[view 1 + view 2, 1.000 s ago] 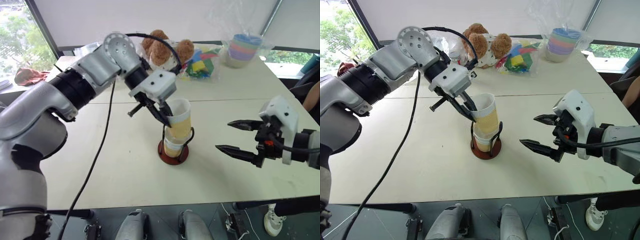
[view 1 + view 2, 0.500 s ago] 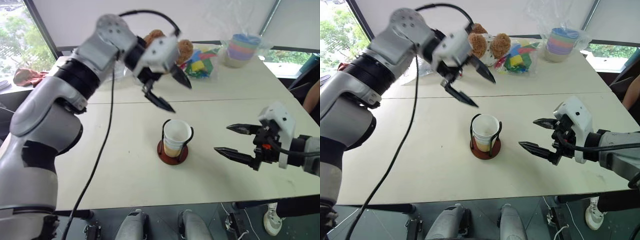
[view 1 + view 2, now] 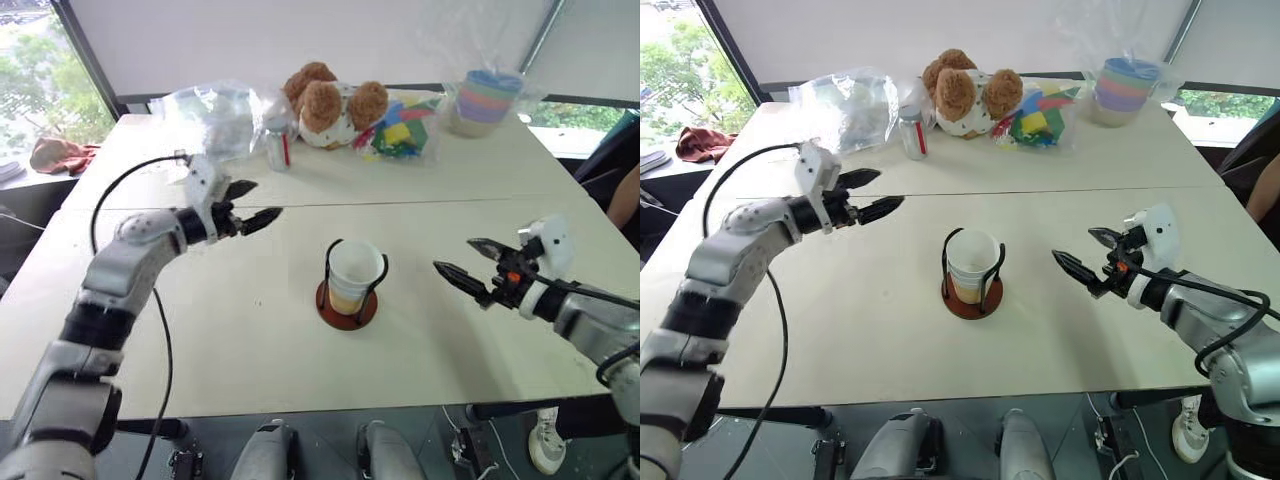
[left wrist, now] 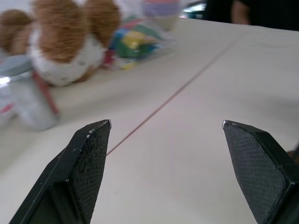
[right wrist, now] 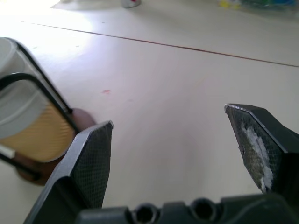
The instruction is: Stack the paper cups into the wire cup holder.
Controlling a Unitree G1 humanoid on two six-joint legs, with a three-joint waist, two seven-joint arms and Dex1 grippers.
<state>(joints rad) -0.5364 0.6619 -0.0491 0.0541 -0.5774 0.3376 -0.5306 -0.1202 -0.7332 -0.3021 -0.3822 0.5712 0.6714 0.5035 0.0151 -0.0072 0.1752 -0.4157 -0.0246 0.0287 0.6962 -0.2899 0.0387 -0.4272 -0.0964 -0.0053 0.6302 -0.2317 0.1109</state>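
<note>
Jaws apart and empty on both left gripper [image 3: 248, 203] and right gripper [image 3: 468, 261], flanking broad cream counter [image 3: 250, 330]. Mid-counter: black-wire, red-based cup holder [image 3: 347, 303] with nested yellow-tan paper cups [image 3: 355, 273] seated inside. Stacking apparently done; next, withdraw clear.

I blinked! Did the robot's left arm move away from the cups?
Yes. The left gripper swung left, away from the black wire cup holder, fingers open and empty.
</note>
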